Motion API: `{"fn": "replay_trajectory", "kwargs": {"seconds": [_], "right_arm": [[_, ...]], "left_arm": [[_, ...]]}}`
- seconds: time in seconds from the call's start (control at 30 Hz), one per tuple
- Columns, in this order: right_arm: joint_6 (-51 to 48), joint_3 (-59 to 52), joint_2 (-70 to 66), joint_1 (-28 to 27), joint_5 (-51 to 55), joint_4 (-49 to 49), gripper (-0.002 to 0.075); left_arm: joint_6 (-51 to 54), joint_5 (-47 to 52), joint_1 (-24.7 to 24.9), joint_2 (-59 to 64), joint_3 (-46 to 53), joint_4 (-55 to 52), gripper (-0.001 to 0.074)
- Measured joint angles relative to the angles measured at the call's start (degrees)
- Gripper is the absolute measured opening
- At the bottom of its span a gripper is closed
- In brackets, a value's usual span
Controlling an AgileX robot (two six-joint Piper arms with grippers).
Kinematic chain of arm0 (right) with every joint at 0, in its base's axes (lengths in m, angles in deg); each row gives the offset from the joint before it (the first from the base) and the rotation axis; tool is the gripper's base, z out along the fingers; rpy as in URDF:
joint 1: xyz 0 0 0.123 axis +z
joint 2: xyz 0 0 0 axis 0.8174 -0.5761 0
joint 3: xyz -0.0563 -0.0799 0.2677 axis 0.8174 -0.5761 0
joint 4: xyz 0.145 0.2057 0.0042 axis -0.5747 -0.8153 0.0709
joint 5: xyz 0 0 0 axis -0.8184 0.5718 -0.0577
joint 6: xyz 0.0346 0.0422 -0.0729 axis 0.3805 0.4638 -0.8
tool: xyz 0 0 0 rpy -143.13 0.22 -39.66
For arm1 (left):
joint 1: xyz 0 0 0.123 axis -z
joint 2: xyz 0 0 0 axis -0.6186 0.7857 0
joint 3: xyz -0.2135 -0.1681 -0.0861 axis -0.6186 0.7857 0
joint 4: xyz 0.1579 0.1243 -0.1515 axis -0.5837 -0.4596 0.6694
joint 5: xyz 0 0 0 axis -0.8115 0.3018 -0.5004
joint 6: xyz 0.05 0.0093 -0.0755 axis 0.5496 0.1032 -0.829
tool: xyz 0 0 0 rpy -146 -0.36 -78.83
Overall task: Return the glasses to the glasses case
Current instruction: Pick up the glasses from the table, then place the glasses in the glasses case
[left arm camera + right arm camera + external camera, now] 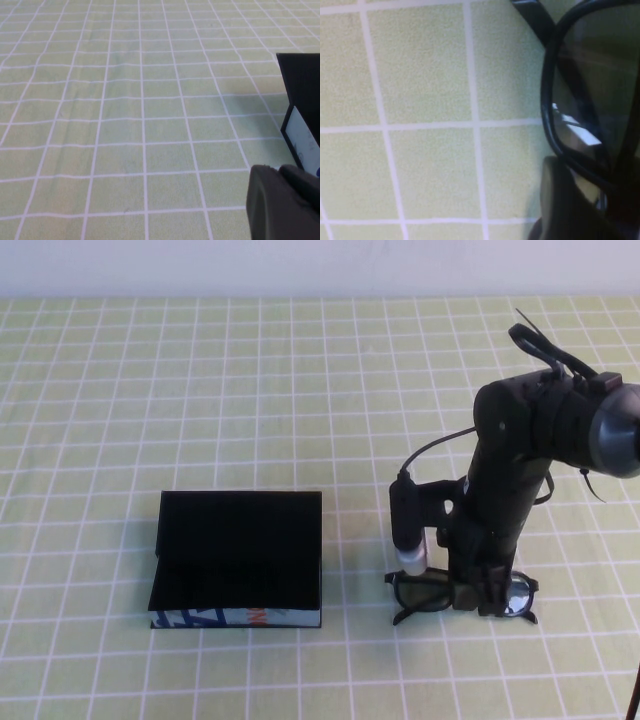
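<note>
Checked cloth | right hand down—astride glasses | left hand parked

The right gripper sits down over the glasses on the tablecloth; the open glasses case lies well left of its jaws.

Green checked cloth with white grid lines fills most of the left wrist view. Black case pokes in at one edge, its dark panel raised above a pale side face with a bit of blue by the frame edge. Part of the dark left gripper sits in the corner, just beside the case, over the cloth.
</note>
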Motion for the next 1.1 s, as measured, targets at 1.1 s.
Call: {"fn": "replay_trajectory", "kwargs": {"seconds": [1.1], "right_arm": [[26.4,31.1,-7.1,22.5,9.2,6.2,0.0067]], "left_arm": [[0.0,0.0,0.0,0.0,0.0,0.0,-0.0001]]}}
